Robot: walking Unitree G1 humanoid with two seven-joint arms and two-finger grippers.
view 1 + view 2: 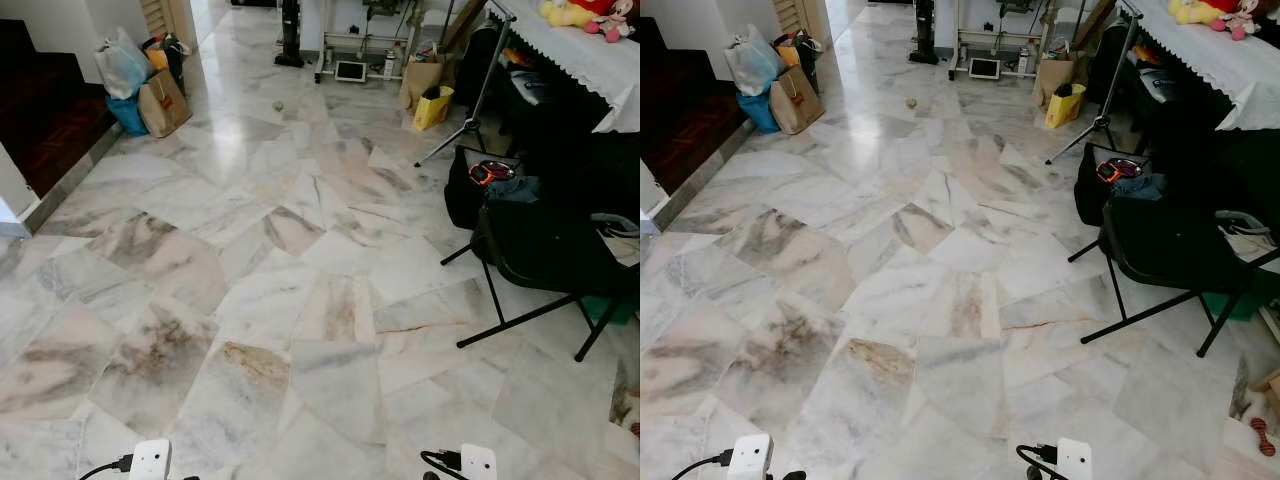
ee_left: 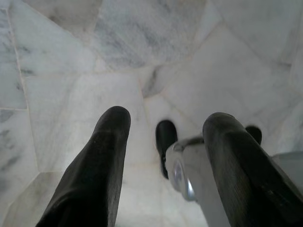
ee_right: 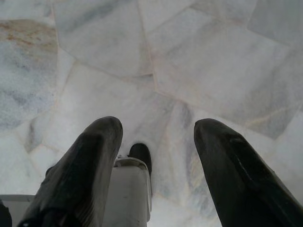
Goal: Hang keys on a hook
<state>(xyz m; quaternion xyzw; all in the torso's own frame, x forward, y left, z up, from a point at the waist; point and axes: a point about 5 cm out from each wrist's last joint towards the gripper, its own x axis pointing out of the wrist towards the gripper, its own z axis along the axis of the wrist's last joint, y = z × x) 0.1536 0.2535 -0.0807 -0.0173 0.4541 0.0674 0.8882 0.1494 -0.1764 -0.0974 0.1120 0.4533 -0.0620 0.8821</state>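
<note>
Both arms hung idle over the white-and-grey marble floor — left end effector and right end effector spread, empty. Farther off stood a black folding chair. No keys or hook were visible; keys likely light, slippery — best pinched by the ring.

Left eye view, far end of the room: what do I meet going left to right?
White plastic bag → brown paper bag → yellow bag → tripod stand → white-clothed table.
</note>
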